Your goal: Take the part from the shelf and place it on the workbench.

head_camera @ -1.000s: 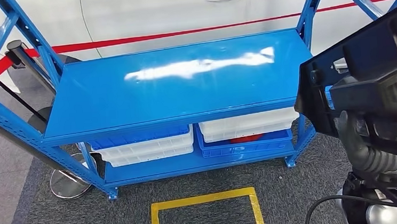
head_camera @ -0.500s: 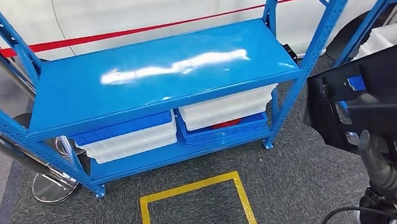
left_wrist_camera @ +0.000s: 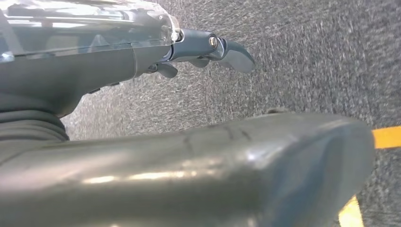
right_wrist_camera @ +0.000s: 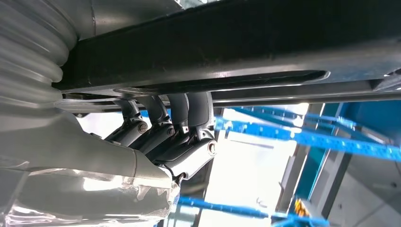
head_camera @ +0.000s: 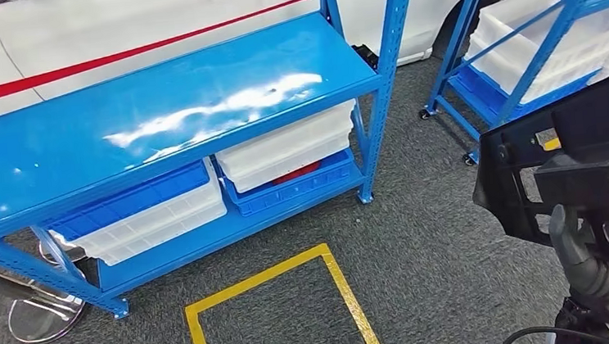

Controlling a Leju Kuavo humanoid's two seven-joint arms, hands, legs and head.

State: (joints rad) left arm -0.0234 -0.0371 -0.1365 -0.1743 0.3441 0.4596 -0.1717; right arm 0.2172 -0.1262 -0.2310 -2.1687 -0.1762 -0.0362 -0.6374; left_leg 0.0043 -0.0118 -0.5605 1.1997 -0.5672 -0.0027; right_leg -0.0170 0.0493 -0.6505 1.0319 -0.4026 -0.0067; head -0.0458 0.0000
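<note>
1. A white car body with a red stripe (head_camera: 110, 39) stood behind the racks.
2. White plastic bins (head_camera: 287, 150) and blue plastic bins (head_camera: 127, 201) sat stacked on a lower level, something red showing between two of them.
3. A yellow tape square (head_camera: 275, 314) marked the dark grey carpet (head_camera: 438, 235).
4. A round chrome stanchion base (head_camera: 37, 312) rested on the floor at the left.

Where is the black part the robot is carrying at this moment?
In the head view the black part is at the right, gripped from below by the right robot hand, above the grey carpet, near the second blue shelf.
</note>
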